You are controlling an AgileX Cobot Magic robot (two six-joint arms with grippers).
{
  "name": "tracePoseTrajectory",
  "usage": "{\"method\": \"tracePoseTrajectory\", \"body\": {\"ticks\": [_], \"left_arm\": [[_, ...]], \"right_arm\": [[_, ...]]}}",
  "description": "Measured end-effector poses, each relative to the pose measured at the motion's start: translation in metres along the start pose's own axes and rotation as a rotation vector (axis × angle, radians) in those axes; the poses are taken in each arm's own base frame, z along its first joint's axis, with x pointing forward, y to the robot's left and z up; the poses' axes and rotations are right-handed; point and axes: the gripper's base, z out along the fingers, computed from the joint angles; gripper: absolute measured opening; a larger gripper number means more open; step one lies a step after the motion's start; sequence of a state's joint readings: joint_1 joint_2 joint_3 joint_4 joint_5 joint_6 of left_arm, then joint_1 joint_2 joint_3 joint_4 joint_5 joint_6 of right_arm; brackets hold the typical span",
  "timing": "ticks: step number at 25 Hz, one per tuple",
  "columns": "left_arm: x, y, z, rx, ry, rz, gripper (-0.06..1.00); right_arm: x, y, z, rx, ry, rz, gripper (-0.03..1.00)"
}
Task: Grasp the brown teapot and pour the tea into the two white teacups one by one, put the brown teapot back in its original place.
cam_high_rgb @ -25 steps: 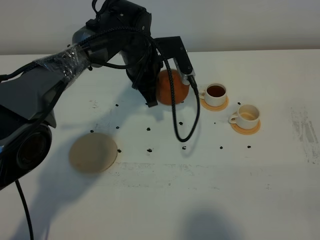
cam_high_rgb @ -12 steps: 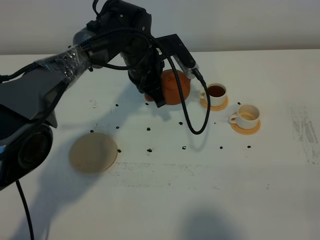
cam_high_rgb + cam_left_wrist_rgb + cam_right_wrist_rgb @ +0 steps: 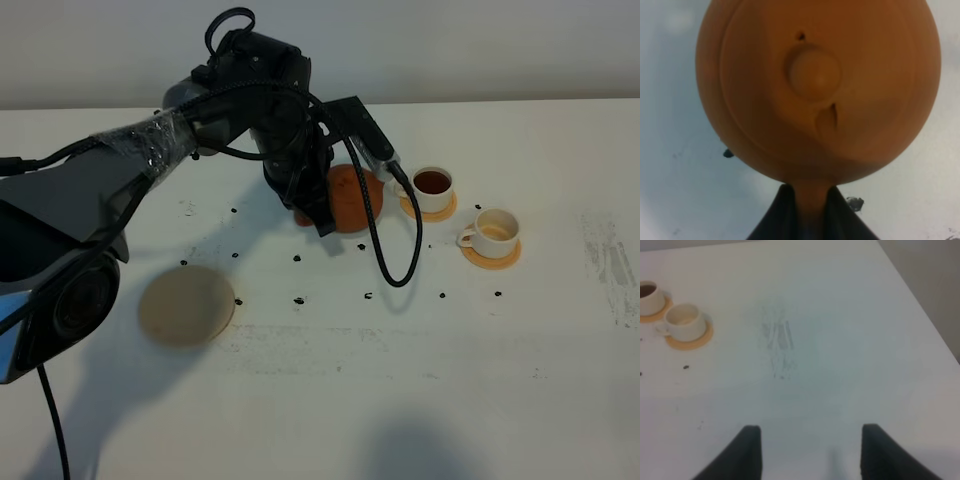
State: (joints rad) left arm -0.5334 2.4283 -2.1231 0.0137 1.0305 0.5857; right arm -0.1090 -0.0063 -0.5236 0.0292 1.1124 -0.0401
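The brown teapot (image 3: 350, 198) is gripped at its handle by the left fingers (image 3: 784, 212), probably so the paler teacup (image 3: 495, 231) can be served next; the right fingers (image 3: 747, 450) are open, unused.

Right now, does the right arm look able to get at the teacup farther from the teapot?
Probably yes: the right gripper stands open, with only table between it and that teacup. The brown teapot is off beside the other teacup, out of the path.
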Motion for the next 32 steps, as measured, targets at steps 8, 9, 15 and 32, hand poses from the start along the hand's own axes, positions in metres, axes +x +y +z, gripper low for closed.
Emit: {"method": "tracePoseTrajectory", "body": {"ticks": [8, 9, 15, 32], "left_arm": [[0.009, -0.004, 0.014, 0.014, 0.023, -0.003, 0.08], [0.009, -0.004, 0.013, 0.015, 0.023, -0.004, 0.08], [0.005, -0.003, -0.009, -0.008, 0.007, 0.028, 0.08], [-0.038, -0.025, -0.053, -0.133, -0.172, 0.295, 0.08]], "right_arm": [[0.0, 0.0, 0.0, 0.0, 0.0, 0.0, 0.44], [0.0, 0.0, 0.0, 0.0, -0.001, 0.0, 0.44], [0.0, 0.0, 0.0, 0.0, -0.001, 0.0, 0.44], [0.0, 0.0, 0.0, 0.0, -0.001, 0.0, 0.44]]}}
